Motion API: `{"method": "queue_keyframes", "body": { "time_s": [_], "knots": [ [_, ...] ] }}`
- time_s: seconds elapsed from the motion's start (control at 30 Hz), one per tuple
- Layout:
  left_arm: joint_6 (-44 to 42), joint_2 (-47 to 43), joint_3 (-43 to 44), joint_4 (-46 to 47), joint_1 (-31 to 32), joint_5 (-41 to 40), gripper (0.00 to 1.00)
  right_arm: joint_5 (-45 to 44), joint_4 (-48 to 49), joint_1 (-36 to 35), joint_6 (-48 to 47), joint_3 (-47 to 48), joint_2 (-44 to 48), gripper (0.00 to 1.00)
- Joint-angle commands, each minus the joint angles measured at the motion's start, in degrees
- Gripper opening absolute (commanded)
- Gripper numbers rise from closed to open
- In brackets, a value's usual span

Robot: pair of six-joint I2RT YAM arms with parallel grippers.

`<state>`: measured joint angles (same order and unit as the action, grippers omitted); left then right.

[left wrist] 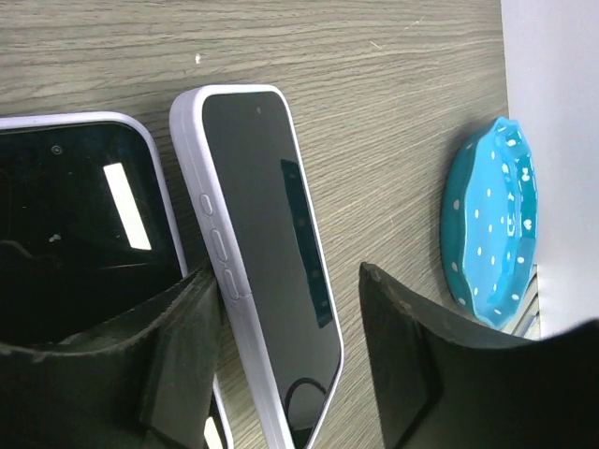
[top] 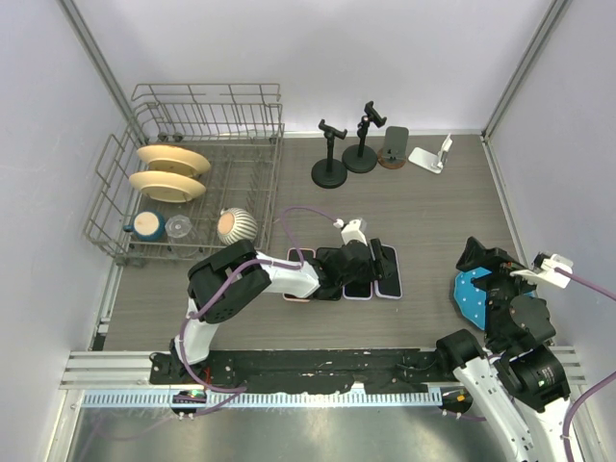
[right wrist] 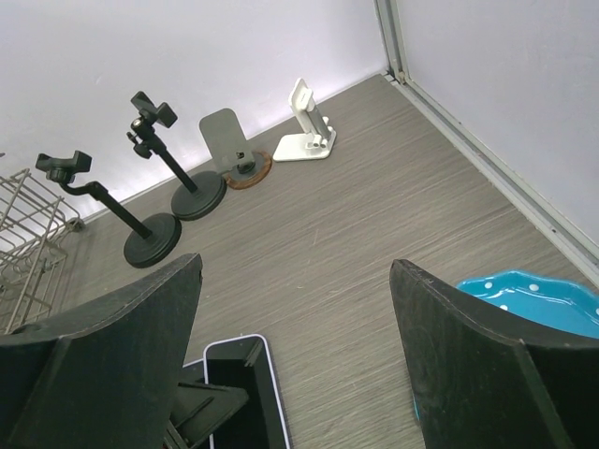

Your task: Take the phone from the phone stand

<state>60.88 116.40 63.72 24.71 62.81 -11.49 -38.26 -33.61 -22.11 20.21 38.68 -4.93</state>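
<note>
Centre frame, our left arm covers much of the phones (top: 388,276) lying flat on the desk (top: 433,212); we count at least three. The phone (left wrist: 253,187), dark-screened in a pale lilac case, lies between the parted fingers of the left end effector (left wrist: 285,274), ungripped. Four stands (top: 329,173) sit upper centre. At right, the right end effector (right wrist: 295,265) gapes wide.

This is a robotics test cell in a lab, not a lived-in room. Plain white panels (top: 318,58) on metal corner posts (top: 101,58) box in a wood-grain table (top: 433,221). Two cabled robot arms (top: 236,284) are bolted to a slotted rail (top: 318,396) at its near edge. The props are an unrelated mix: a wire dish rack (top: 207,91) with plates (top: 173,159), four phone stands (right wrist: 150,238) lined up at the back, phones (left wrist: 267,253) laid in a row, and a blue spotted dish (left wrist: 491,220).
</note>
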Motion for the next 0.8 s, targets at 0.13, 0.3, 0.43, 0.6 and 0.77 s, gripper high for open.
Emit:
{"method": "queue_keyframes", "body": {
  "time_s": [0.13, 0.3, 0.43, 0.6, 0.77],
  "knots": [
    [-4.80, -2.76, 3.68, -4.93, -0.14, 0.15, 0.75, 0.29, 2.40, -0.13, -0.43, 0.17, -1.05, 0.86],
    [-5.25, -2.58, 4.65, -7.30, -0.14, 1.29, 0.78, 0.38, 2.23, -0.22, -0.43, 0.17, -0.96, 0.86],
    [-6.82, -3.28, 5.71, -9.59, -0.05, 0.85, 0.79, 0.55, 2.14, -0.22, -0.43, 0.17, -1.05, 0.86],
    [-10.08, -5.83, 6.06, -12.49, 0.21, -0.99, 0.87, 0.55, 2.05, -0.22, -0.34, 0.26, -1.40, 0.86],
    [-12.71, -9.69, 5.62, -13.72, 0.56, -2.49, 0.92, 0.82, 1.79, -0.22, -0.17, 0.26, -1.75, 0.86]
  ]
}}
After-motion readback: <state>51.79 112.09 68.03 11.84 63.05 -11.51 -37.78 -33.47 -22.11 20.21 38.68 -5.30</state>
